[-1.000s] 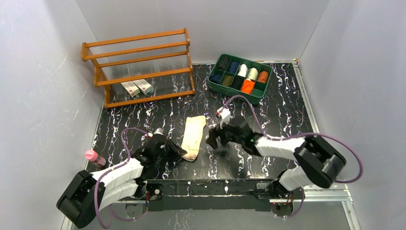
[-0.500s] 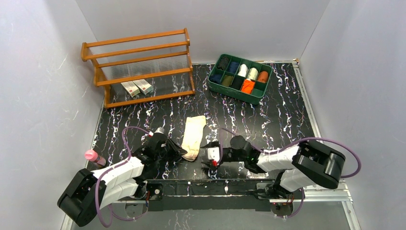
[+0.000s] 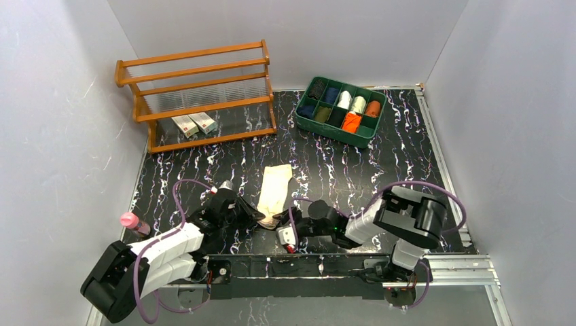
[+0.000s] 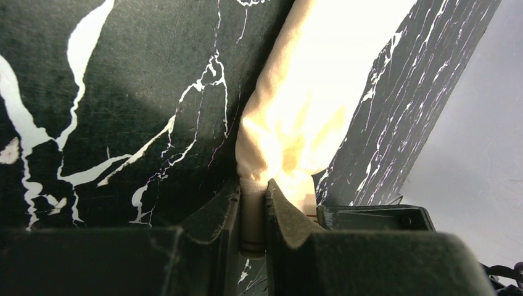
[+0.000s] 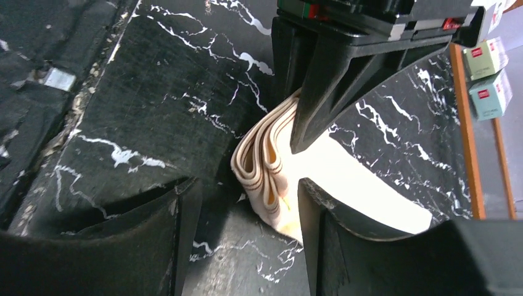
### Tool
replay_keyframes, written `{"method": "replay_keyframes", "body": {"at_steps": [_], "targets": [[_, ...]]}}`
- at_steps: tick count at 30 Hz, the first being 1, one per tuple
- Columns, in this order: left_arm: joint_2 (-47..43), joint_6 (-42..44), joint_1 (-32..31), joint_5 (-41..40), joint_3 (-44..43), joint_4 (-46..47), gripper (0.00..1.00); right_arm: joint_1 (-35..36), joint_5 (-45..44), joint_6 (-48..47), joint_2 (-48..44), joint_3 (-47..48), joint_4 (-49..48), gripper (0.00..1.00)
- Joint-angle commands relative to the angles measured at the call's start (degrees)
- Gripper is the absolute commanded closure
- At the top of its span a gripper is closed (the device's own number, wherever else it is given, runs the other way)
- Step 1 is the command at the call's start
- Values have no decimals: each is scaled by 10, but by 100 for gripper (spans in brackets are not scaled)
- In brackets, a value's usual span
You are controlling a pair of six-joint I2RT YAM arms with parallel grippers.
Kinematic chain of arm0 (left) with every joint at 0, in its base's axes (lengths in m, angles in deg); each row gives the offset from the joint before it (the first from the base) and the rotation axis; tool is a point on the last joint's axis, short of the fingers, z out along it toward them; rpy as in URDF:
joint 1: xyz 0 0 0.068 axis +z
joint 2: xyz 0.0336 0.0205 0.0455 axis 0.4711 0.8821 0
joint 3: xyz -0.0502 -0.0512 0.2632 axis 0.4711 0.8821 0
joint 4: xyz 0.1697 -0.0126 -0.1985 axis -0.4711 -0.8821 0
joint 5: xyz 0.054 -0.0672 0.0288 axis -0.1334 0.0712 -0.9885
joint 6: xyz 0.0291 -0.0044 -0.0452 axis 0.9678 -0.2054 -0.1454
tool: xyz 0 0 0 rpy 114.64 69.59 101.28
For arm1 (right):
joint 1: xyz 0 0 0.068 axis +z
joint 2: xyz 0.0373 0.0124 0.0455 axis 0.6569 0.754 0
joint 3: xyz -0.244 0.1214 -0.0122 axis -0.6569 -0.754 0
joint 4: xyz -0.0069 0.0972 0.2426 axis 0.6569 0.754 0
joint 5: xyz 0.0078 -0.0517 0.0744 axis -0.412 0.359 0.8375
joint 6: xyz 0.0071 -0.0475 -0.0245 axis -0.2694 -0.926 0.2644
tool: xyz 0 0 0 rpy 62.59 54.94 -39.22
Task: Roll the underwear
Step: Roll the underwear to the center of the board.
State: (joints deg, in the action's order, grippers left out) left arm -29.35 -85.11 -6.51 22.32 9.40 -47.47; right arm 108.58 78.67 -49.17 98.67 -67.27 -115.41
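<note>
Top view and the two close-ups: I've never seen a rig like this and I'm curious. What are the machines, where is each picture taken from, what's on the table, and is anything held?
Two robot arms are bolted at the near edge of the table. The wide picture comes from a fixed camera above and behind them. The close-ups come from cameras on the left and right wrists.

On the table are a wooden rack with small boxes, a green tray of rolled cloths plus orange underwear, a pink-capped bottle, and tan underwear folded into a strip.

The left gripper is shut on the strip's near end. The right gripper is open and holds nothing, with its fingers either side of that end.
</note>
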Motion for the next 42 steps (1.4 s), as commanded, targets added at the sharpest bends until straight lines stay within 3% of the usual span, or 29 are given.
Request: {"method": "replay_keyframes", "body": {"at_steps": [1,9,23,25,30,33,42], "targets": [[-7,17,2,-15,-1,-52,100,18,-38,-52,45,12,-80,35],[-7,25,2,-20,-7,-61,100,38,-81,-79,84,11,-132,63],[-19,25,2,-24,-3,-71,100,43,-139,-6,99,10,-165,93],[-31,21,2,-34,-3,-86,91,37,-122,36,79,24,-110,99],[-83,18,2,-54,0,-116,60,-13,9,186,44,35,-56,99],[-102,23,2,-76,-8,-141,49,-48,82,272,49,49,-40,99],[-108,61,2,-102,-50,-176,41,-105,175,519,85,52,-119,99]]}}
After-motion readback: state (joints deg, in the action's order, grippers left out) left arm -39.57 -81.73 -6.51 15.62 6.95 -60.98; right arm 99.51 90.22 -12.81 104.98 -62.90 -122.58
